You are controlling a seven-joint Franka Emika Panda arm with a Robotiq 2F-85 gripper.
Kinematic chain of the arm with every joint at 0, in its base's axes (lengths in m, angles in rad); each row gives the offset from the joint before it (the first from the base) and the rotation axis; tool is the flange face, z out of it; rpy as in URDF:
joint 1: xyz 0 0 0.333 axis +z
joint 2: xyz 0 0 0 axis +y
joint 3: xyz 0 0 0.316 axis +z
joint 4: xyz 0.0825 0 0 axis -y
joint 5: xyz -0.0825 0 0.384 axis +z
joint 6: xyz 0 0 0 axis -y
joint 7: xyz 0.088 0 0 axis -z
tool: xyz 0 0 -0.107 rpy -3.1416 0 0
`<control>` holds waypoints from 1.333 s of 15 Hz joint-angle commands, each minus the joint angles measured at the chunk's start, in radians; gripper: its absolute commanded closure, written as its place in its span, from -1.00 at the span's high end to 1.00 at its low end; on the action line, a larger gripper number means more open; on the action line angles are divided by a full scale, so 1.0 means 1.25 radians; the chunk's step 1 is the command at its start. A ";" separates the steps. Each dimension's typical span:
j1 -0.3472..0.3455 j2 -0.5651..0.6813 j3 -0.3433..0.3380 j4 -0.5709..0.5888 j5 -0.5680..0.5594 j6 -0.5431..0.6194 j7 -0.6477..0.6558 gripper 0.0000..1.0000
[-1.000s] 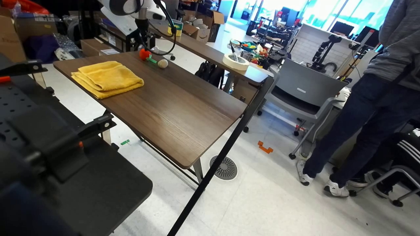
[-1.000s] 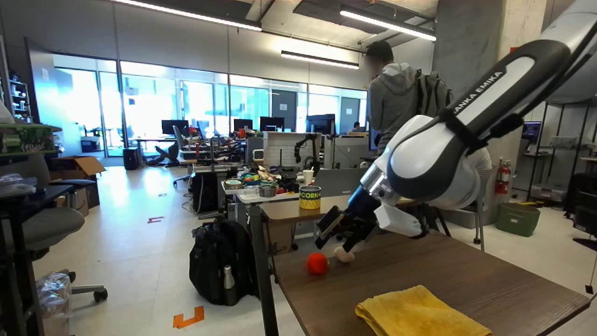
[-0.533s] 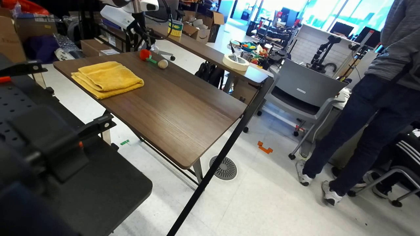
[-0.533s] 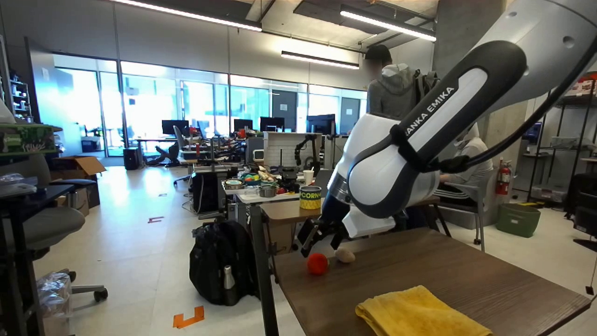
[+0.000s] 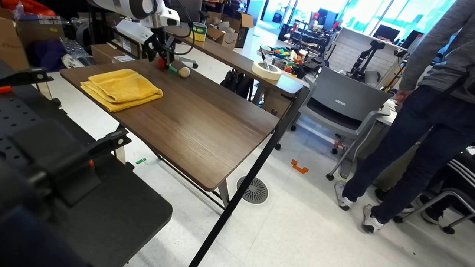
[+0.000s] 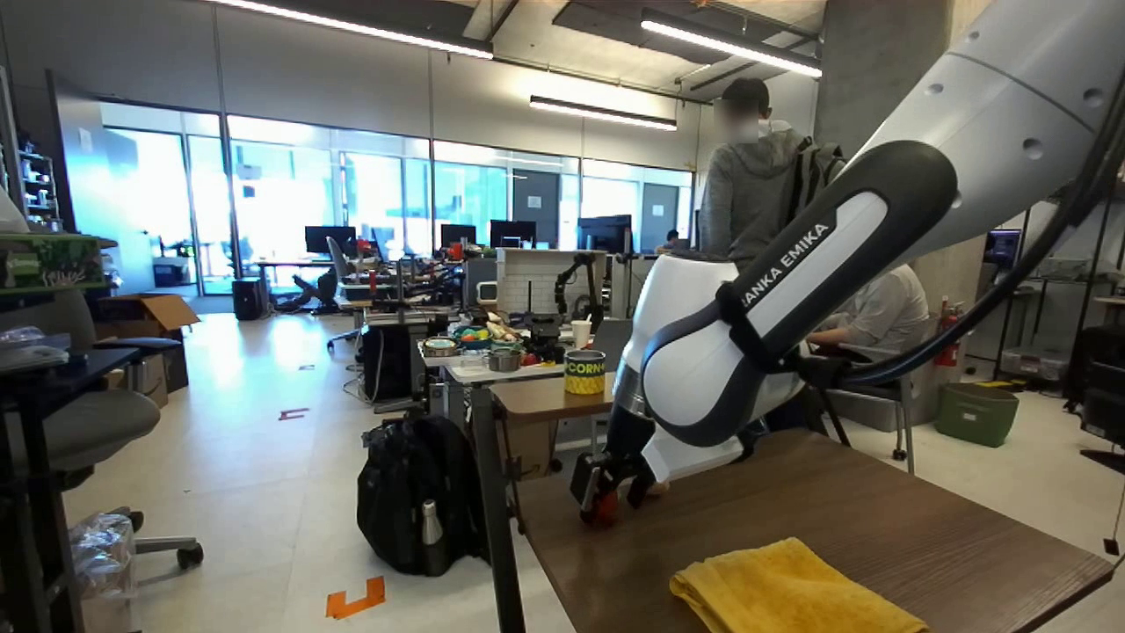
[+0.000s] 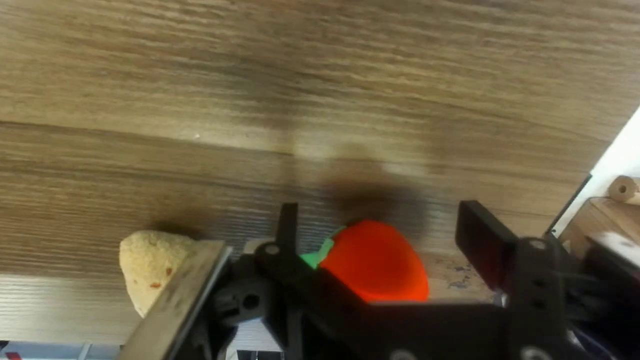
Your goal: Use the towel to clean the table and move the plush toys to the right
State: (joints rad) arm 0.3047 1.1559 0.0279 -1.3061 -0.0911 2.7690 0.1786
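Observation:
In both exterior views the folded yellow towel (image 5: 122, 89) (image 6: 791, 585) lies on the brown table (image 5: 193, 129). A red plush toy (image 7: 377, 265) with a green stem (image 7: 316, 256) rests near the table's end. Around that toy my gripper (image 7: 379, 215) (image 6: 611, 505) stands low and open, one finger on each side. Bare wood shows between the toy and the right-hand finger (image 7: 482, 245) in the wrist view; contact on the stem side is unclear. A beige plush toy (image 7: 150, 265) (image 5: 184, 72) sits outside the jaws, just beside them.
Behind the table runs a narrower surface with a corn can (image 6: 584, 372) and a tape roll (image 5: 267, 70). A black bar (image 5: 256, 170) crosses an exterior view. A backpack (image 6: 422, 492) is on the floor. A person (image 6: 738, 193) stands beyond.
My gripper has come down to stand around the red toy. Towel and toys look unmoved. The standing person has shifted slightly.

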 commanded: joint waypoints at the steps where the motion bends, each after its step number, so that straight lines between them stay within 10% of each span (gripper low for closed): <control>1: -0.007 0.043 0.013 0.073 0.018 -0.003 -0.019 -0.02; 8: -0.014 0.058 0.053 0.111 0.025 -0.006 -0.043 -1.00; 18: -0.087 -0.039 0.165 -0.024 0.025 0.033 -0.104 -1.00; 19: -0.094 -0.054 0.170 -0.043 0.024 0.041 -0.105 -0.48; 20: -0.099 -0.063 0.174 -0.055 0.024 0.054 -0.104 -0.46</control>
State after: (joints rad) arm 0.2178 1.1538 0.2112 -1.2694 -0.0691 2.7898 0.0756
